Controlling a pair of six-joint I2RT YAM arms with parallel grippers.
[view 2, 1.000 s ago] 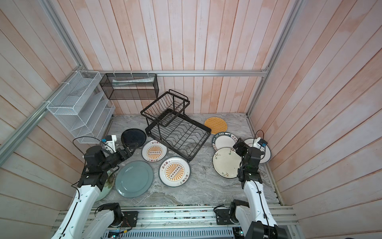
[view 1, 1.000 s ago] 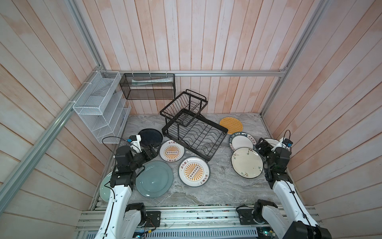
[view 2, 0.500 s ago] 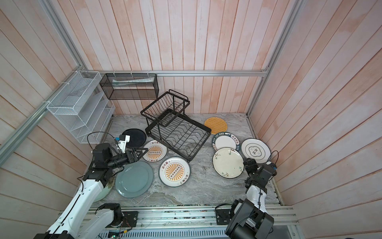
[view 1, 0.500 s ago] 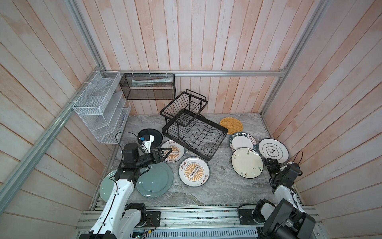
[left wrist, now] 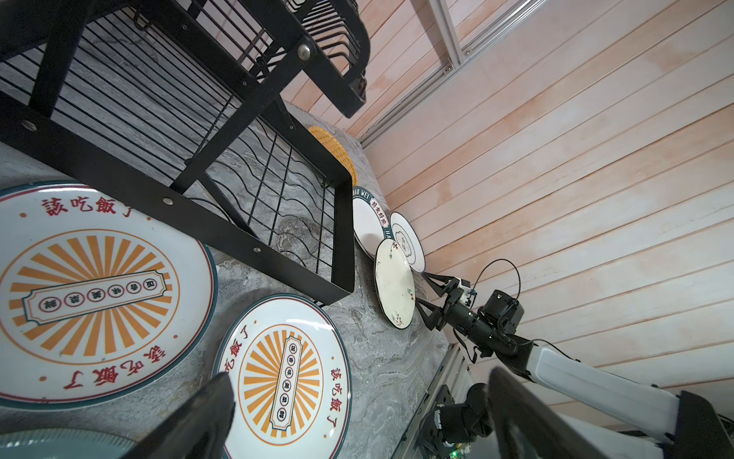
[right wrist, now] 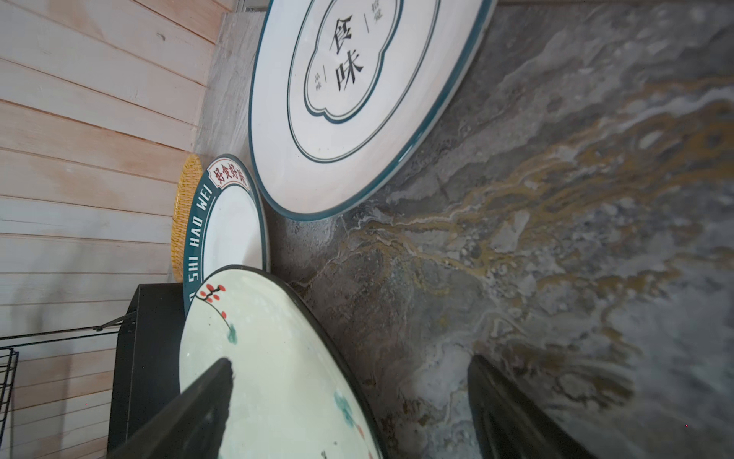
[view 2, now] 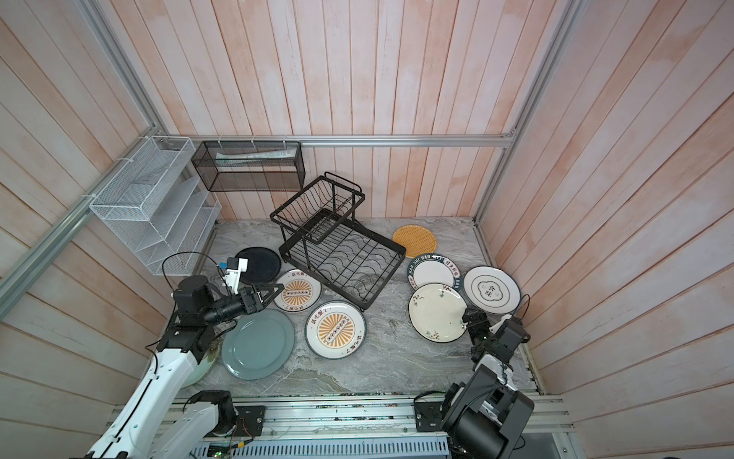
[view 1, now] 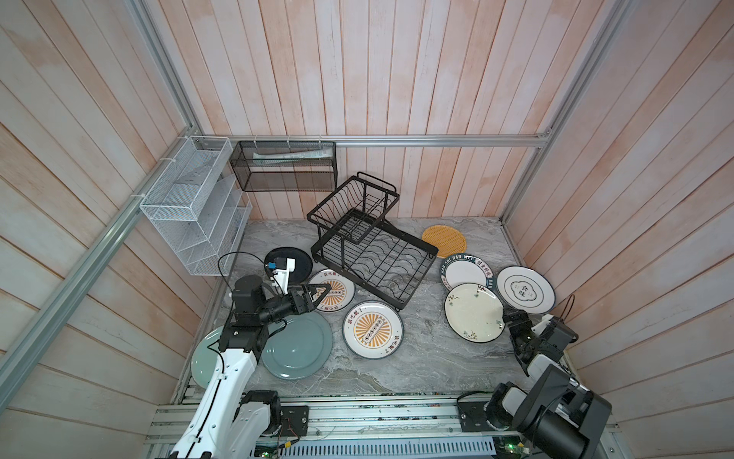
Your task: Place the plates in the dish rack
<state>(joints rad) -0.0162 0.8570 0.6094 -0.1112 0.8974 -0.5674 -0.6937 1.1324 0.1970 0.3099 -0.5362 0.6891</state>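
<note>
The right gripper (view 1: 510,326) sits at the near right edge of the marble top (view 1: 417,357), and its jaws stand apart with nothing between them but a plate rim. The target is the cream plate (view 1: 472,312) with the red-berry sprig, which lies flat just beside the gripper, on the side toward the middle of the top. In the right wrist view, one finger (right wrist: 198,397) reaches over the face of the cream plate (right wrist: 278,377) and the other finger (right wrist: 512,409) is over bare marble, so the rim runs between them. Contact cannot be confirmed from these views. A round plate has no long axis, so the grip depends only on the rim and the jaw line stands across it. The far rim of the cream plate appears to lie over the lettered-rim plate (view 1: 466,272). The dish rack (view 1: 413,238) stands at the middle of the top toward the far edge, empty, and its near corner is near the cream plate. The carry therefore probably runs inward and away from the right edge. The left gripper (view 1: 322,295) is also spread and empty, over the rim of a sunburst plate (view 1: 337,292) at the left side, well apart from the cream plate. The right arm is the nearer arm.
</note>
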